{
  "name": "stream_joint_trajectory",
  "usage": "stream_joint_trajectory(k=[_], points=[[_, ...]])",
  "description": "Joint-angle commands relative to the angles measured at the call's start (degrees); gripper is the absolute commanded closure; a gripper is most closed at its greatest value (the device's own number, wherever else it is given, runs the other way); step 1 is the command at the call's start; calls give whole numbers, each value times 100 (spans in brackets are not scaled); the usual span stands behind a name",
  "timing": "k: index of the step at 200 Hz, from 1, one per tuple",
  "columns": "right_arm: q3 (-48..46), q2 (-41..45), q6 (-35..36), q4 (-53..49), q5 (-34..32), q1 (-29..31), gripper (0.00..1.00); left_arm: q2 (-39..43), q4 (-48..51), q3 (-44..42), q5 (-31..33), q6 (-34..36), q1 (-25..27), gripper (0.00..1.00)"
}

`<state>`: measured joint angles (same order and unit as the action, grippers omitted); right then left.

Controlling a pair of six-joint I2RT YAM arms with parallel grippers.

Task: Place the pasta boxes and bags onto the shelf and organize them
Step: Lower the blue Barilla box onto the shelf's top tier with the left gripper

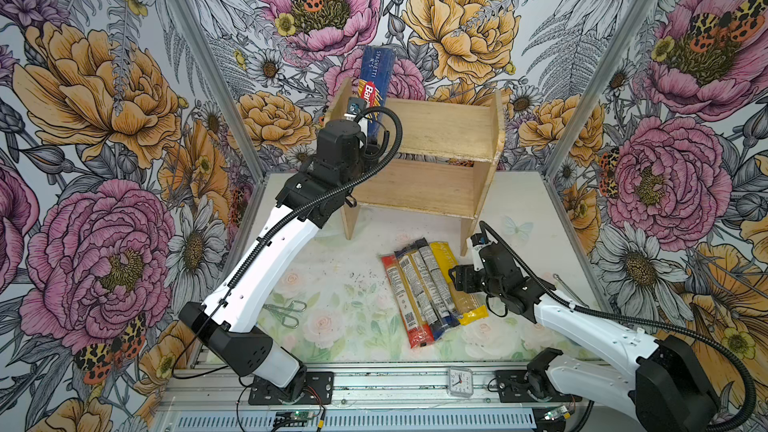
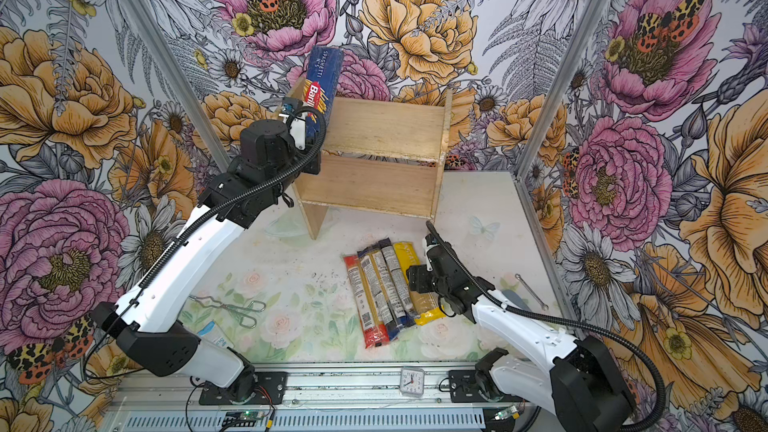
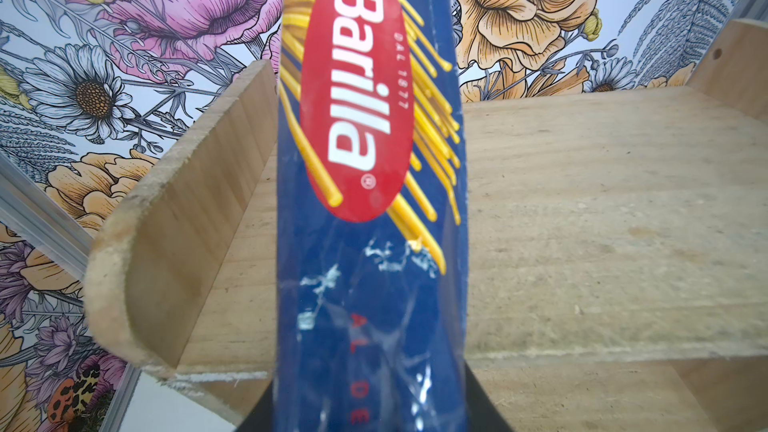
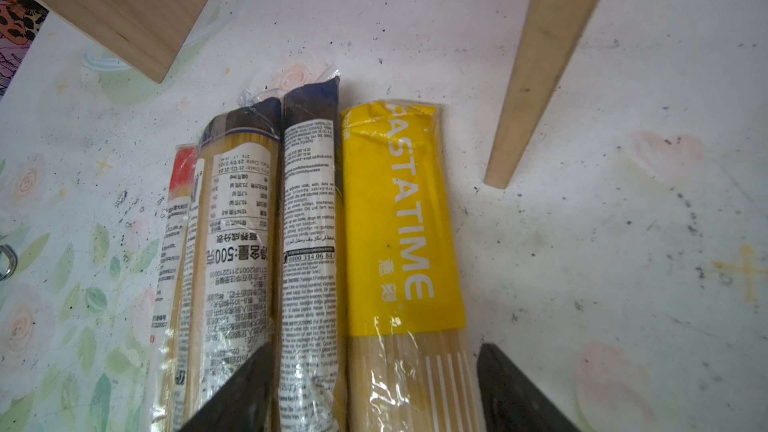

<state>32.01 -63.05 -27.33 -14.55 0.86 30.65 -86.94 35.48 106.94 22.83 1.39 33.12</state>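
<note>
Your left hand (image 3: 372,419) holds the Barilla box (image 1: 376,72) upright at the shelf's (image 1: 440,126) left end. Your right hand (image 4: 374,367), jaws wide, hangs over the yellow pack (image 4: 399,218), which lies on the surface (image 4: 582,243) lengthwise toward the shelf.

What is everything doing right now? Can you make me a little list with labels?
Left gripper: shut on the Barilla spaghetti box, held upright
Box place: left end of the wooden shelf, by its top tier
Right gripper: open, over the yellow Pastatime pack and its neighbour
Table: four spaghetti packs lying side by side
</note>
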Motion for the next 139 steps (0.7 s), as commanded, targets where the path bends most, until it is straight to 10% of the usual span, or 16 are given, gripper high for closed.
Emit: stream_joint_trajectory(k=[1,139], points=[[-48,82,-18,40,8,-38,22,221,-1170,78,-24,-64,-68,59],[-72,135,-16,39,13,-42,21,263,-1191,-8,-15,-62,-87,50]])
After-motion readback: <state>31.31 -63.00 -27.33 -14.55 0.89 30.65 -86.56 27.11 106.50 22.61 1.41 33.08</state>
